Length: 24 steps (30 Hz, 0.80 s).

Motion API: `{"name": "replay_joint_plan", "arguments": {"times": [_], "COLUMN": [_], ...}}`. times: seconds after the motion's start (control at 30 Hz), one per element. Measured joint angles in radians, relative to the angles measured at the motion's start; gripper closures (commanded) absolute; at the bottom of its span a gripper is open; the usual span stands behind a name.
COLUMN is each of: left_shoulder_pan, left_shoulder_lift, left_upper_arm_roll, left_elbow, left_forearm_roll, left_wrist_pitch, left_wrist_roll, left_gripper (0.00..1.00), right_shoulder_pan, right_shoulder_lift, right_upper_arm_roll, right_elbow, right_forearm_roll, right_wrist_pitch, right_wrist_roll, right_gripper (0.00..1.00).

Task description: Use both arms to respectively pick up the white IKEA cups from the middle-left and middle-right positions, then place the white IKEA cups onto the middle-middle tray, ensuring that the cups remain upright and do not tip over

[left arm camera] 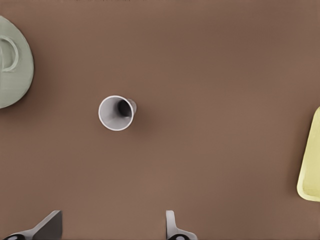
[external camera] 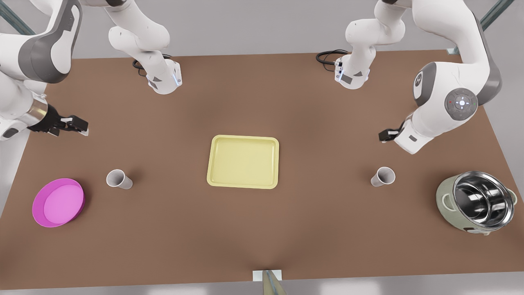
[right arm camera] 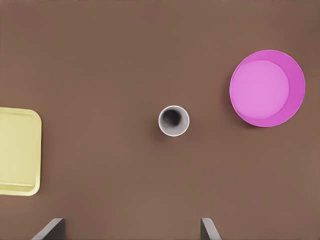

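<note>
The pot-side cup point(external camera: 383, 176) stands upright on the brown surface point(external camera: 262, 229), apart from everything, with the steel-lined pot point(external camera: 477, 203) well off to one side and the yellow tray point(external camera: 213, 164) off to the other. The left claw point(external camera: 387, 135) hangs above it, set back toward the arms' bases. In the left wrist view the cup point(left arm camera: 116, 113) lies ahead of the claw point(left arm camera: 112, 225), about in line with the gap between the spread fingers point(left arm camera: 172, 227), which hold nothing. I reckon that arm needs a short reach forward and then a drop.

The dish-side cup point(external camera: 119, 179) is upright too, between the pink dish point(external camera: 58, 202) and the tray. The right claw point(external camera: 71, 125) is high and behind it, farther out toward the surface's edge. In the right wrist view the cup point(right arm camera: 174, 120) sits ahead of that claw point(right arm camera: 132, 227), a little toward one finger point(right arm camera: 210, 227). The claw is wide open and empty. It looks to need a small sideways correction as well.

Each cup is nearer its own arm, and the tray lies beyond each cup, toward the middle.
</note>
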Motion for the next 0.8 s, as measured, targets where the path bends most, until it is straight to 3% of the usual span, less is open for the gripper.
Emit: {"name": "replay_joint_plan", "arguments": {"times": [0.13,0.33,0.8], "left_shoulder_pan": [0.001,0.131,0.148], "left_shoulder_lift": [0.109,0.304,0.345], "left_upper_arm_roll": [0.031,0.072,0.098], "left_elbow": [0.07,0.083,-0.222], "left_forearm_roll": [-0.005,-0.035,-0.061], "left_wrist_pitch": [0.037,0.197,0.509], "left_wrist_roll": [-0.014,0.031,0.121], "left_gripper": [0.0,0.0,0.0], "right_shoulder_pan": [0.031,0.02,-0.066], "right_shoulder_lift": [0.014,0.13,0.352], "right_upper_arm_roll": [-0.003,-0.009,-0.011], "right_elbow": [-0.004,-0.003,-0.02], "right_forearm_roll": [-0.002,-0.012,-0.006], "right_wrist_pitch": [0.017,0.04,0.205], "right_wrist_roll": [-0.024,-0.05,-0.106], "right_gripper": [0.0,0.0,0.0]}}
